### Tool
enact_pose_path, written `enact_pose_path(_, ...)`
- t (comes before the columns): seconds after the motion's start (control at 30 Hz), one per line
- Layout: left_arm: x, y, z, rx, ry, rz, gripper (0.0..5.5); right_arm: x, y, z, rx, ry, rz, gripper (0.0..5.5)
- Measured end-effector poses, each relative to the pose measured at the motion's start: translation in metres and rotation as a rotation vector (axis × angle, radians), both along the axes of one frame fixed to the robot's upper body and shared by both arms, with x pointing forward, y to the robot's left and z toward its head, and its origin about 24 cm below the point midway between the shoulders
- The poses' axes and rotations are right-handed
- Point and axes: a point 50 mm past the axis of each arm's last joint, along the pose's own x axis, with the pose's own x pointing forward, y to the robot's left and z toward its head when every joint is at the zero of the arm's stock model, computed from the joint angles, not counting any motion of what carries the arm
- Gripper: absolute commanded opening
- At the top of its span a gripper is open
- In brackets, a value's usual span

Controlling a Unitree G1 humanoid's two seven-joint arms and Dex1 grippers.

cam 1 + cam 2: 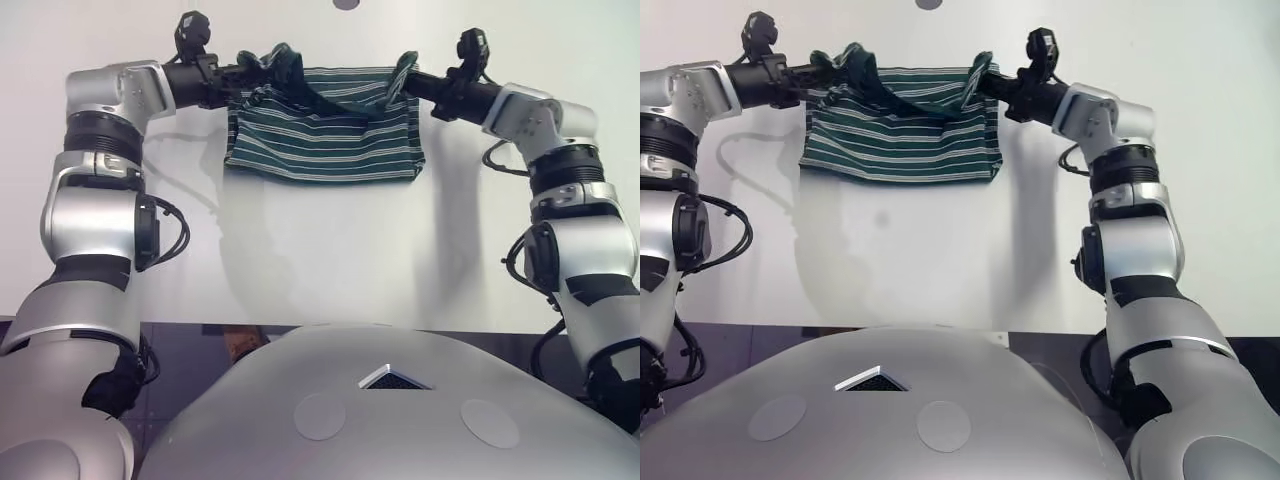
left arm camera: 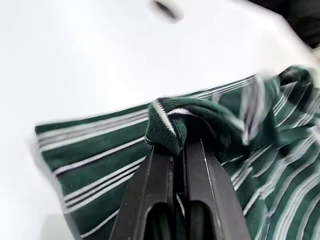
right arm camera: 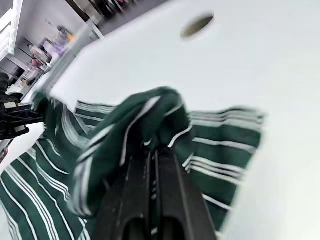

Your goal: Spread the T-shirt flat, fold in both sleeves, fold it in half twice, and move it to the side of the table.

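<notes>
While the left gripper [image 2: 177, 146] and right gripper [image 3: 150, 154] pinch bunched corners of the green white-striped fabric T-shirt [image 1: 325, 140], either corner could slip free and crumple it.

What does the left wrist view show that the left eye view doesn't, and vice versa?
Left wrist alone: the pinch up close, with the left gripper shut on a bunched, ribbed edge of the T-shirt. Left eye alone: the right gripper holding the opposite end, and the whole folded panel stretched between the two arms over the table. Both: green striped fabric, white tabletop, and the dark round hole beyond the shirt.
</notes>
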Motion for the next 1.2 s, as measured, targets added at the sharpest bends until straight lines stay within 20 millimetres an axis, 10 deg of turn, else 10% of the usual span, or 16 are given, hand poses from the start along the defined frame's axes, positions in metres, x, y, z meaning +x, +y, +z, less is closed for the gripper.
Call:
enact_pose_path(0.37,0.005,0.026,-0.004,0.154,-0.173,0.191,1.00,0.023,-0.048,0.011,0.044,-0.008,-0.488,0.75)
enact_pose_path(0.53,-0.007,-0.015,0.039,-0.101,-0.392,-0.195,0.42,0.021,-0.019,0.022,-0.169,-0.290,-0.122,0.00)
enact_pose_path(0.67,-0.059,-0.056,0.019,-0.083,-0.254,-0.623,0.04,0.012,0.016,0.011,-0.331,-0.409,0.176,0.00)
enact_pose_path(0.8,-0.087,-0.051,-0.012,0.174,-0.142,-0.790,0.04,0.014,0.022,-0.005,-0.622,-0.452,0.292,0.00)
enact_pose_path(1.0,-0.070,-0.041,-0.006,0.404,-0.220,-0.891,0.04,0.010,0.006,0.006,-0.893,-0.556,0.689,0.00)
enact_pose_path(1.2,-0.010,-0.013,0.011,0.708,-0.286,-0.832,0.04,-0.056,0.017,0.021,-0.597,-0.527,1.147,0.00)
